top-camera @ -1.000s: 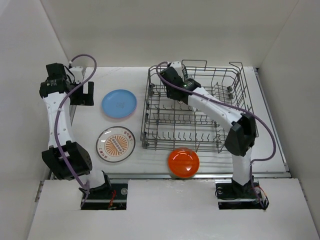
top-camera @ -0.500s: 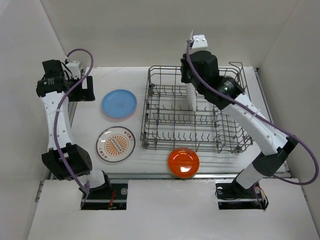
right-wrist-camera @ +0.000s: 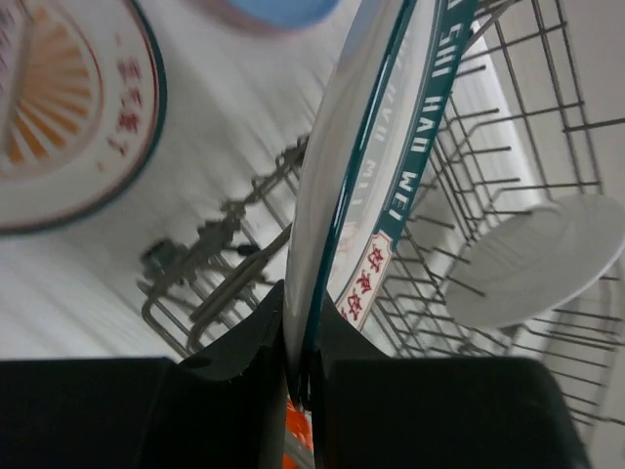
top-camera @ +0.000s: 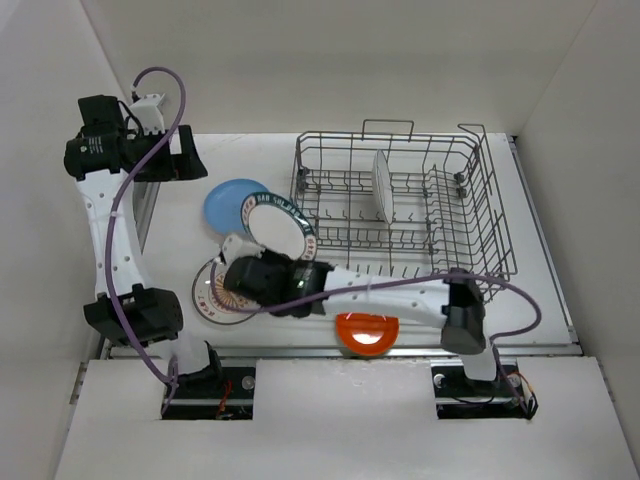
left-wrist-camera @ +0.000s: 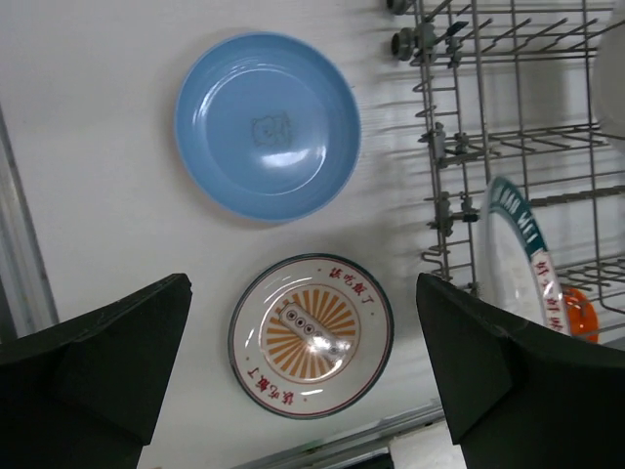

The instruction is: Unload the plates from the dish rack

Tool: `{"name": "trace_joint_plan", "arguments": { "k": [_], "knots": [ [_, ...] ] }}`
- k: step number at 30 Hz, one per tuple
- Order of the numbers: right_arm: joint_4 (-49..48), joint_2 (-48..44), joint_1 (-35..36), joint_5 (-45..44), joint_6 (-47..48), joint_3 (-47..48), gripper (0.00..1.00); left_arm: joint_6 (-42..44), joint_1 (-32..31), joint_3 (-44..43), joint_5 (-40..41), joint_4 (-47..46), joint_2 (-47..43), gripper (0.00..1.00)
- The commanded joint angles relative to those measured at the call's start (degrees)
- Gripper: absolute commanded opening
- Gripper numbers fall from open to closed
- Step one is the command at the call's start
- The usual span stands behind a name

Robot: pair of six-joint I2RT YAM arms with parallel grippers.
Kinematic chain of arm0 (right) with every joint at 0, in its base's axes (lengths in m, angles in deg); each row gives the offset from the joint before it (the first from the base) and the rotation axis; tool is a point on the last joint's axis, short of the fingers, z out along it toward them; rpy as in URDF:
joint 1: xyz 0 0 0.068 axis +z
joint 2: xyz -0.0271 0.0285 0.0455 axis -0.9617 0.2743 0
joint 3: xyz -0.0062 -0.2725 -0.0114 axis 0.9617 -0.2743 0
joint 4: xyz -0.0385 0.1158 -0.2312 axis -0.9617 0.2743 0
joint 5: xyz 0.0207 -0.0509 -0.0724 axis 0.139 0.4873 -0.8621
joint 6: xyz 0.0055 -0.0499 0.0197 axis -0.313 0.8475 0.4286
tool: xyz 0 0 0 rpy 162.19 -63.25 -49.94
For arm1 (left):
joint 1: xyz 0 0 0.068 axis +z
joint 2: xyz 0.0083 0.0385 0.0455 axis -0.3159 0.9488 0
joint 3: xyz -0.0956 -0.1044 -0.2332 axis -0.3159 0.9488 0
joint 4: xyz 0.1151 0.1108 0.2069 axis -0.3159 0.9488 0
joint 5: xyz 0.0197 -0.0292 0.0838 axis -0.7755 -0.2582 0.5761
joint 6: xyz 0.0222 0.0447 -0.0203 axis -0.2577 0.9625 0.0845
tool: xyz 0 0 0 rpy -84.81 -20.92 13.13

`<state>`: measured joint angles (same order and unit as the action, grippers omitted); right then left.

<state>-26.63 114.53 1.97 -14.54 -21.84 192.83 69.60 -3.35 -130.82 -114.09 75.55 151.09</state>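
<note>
Pinching tight, the right gripper [right-wrist-camera: 298,322] has pulled a plate [top-camera: 283,225] from the rack [top-camera: 470,190], leaving one; the left gripper [left-wrist-camera: 301,283] is open, empty.

The left arm [top-camera: 108,235] and the right arm [top-camera: 385,290] are made the same way: slim white links, and between them bulky black joint housings. Along each arm goes a thin purple cable [top-camera: 160,78] in loose loops. Each arm stands on a small black base plate [top-camera: 210,382]. The left tool [left-wrist-camera: 303,322] has fingers [left-wrist-camera: 103,366] like broad matte black wedges. The right tool [right-wrist-camera: 301,322] has black fingers [right-wrist-camera: 239,391] too, with straight, angular edges.
</note>
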Motion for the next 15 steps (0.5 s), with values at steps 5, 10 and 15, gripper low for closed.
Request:
{"name": "trace_joint_plan", "arguments": {
  "k": [5,10,15],
  "knots": [
    [0.5,4.0,4.5,-21.7,4.7,-2.0,0.0,-0.4,-4.7,-5.9,-7.4,9.4,9.6,1.0],
    [0.5,7.4,6.3,-24.7,4.7,-2.5,0.0,2.5,-13.1,-0.5,-2.1,10.6,11.8,1.0],
    [-0.2,8.4,6.8,-26.1,4.7,-3.0,0.0,3.2,-17.2,4.4,0.1,10.1,12.3,0.82]
  ]
}}
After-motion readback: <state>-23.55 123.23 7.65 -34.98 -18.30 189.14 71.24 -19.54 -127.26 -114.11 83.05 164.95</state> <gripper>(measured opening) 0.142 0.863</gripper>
